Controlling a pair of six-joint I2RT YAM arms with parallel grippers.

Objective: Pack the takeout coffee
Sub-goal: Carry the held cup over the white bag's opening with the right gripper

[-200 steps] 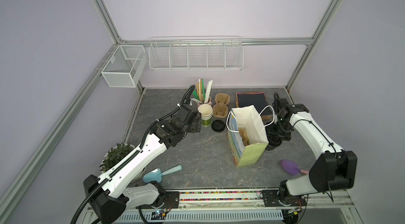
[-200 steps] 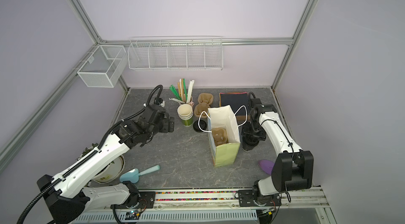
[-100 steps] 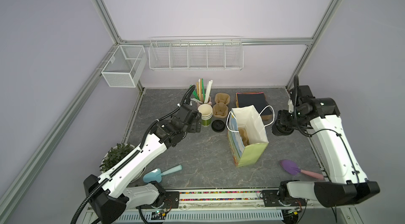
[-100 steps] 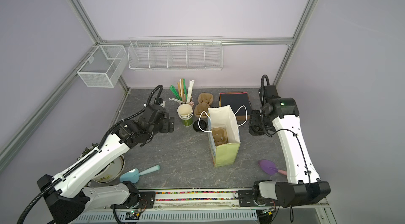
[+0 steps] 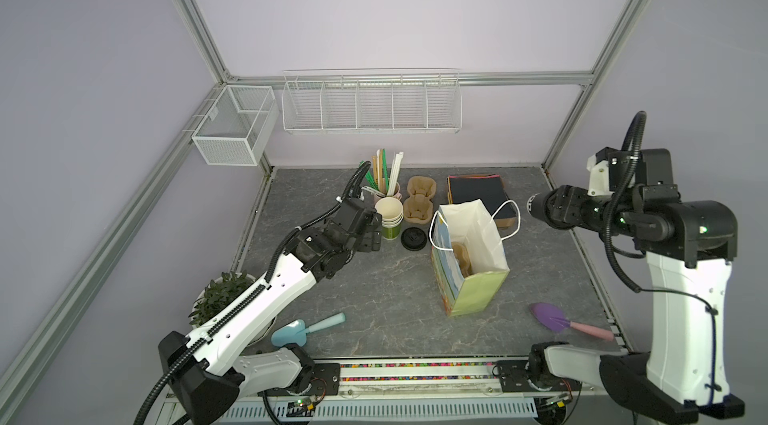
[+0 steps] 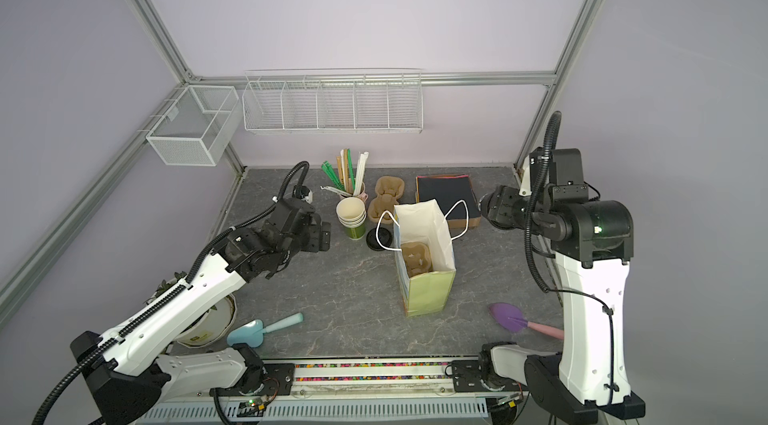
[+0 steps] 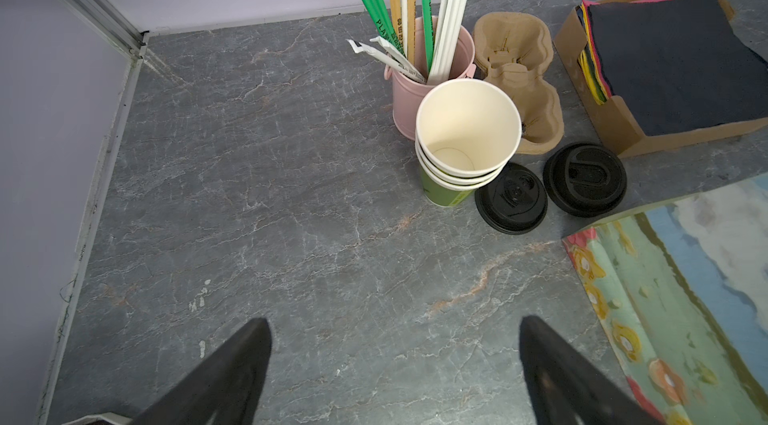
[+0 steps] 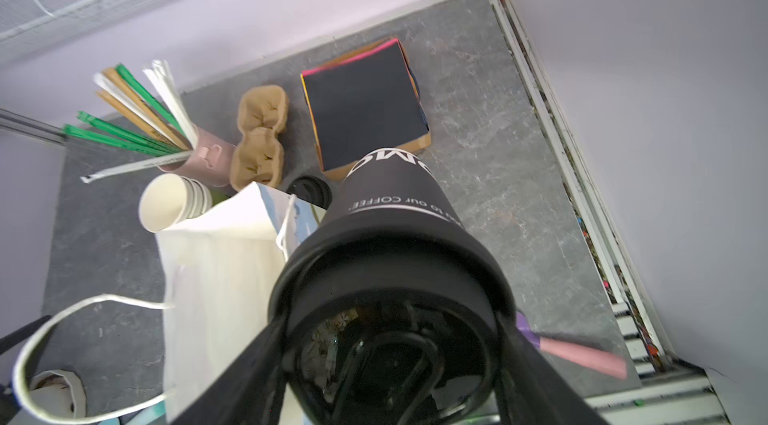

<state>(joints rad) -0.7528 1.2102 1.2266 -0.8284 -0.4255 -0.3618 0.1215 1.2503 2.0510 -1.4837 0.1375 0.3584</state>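
I have the cup (image 8: 395, 202) clamped in my right fingers (image 8: 249, 369). It is matte black paper, tapered, with white lettering round it. A glossy black domed lid (image 8: 395, 360) with a moulded tab caps it. Only the right wrist view gives that detail. In both top views the cup is just a dark stub, held sideways in the air right of the white-lined paper bag (image 5: 478, 290), above the grey veined tabletop (image 5: 374, 285). My left fingers (image 7: 232, 369) stand wide apart, holding nothing.
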